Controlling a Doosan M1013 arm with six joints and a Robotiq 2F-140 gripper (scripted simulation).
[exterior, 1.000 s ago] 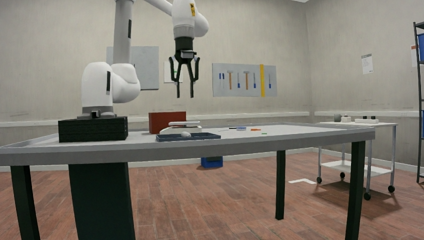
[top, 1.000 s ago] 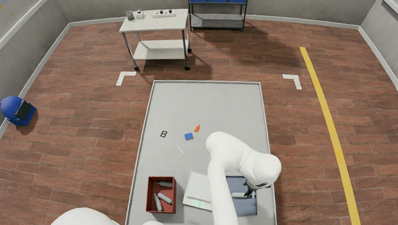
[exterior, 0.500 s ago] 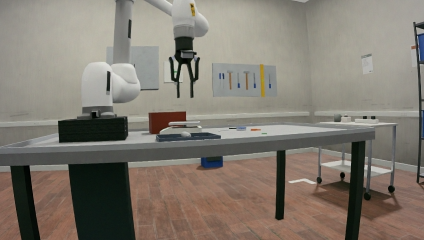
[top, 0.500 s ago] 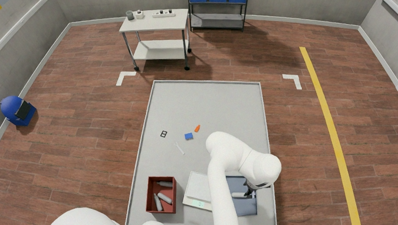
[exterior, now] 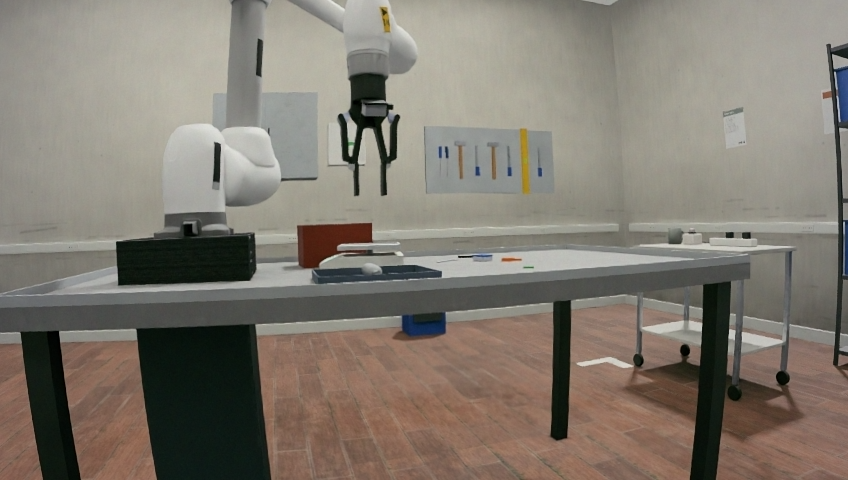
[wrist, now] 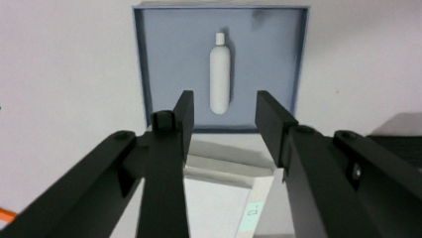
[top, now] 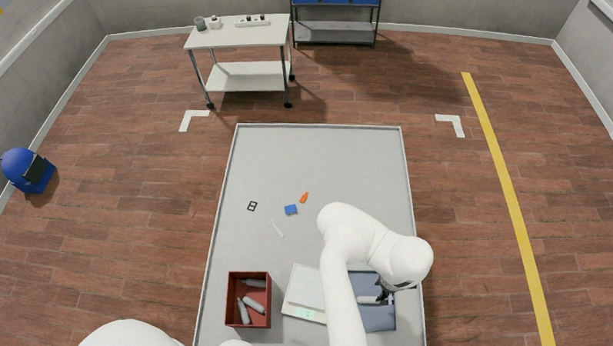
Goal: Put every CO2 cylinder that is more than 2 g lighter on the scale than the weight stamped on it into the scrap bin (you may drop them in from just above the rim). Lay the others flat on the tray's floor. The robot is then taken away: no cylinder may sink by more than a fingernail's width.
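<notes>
A white CO2 cylinder (top: 368, 300) lies flat on the floor of the blue tray (top: 373, 306); it also shows in the wrist view (wrist: 220, 79) and the side view (exterior: 371, 268). My gripper (exterior: 369, 191) hangs high above the tray (exterior: 376, 275), fingers apart with nothing between them (wrist: 224, 106). The red scrap bin (top: 250, 296) at the table's near left holds three white cylinders (top: 253, 304). The white scale (top: 305, 292) stands between bin and tray, its platform bare and its display showing 0.
On the grey table lie a blue block (top: 291, 209), an orange piece (top: 303, 197), a white stick (top: 276, 227) and a small black frame (top: 251, 206). The arm's black base (exterior: 185, 256) stands at the near end. A cart (top: 241, 31) stands beyond.
</notes>
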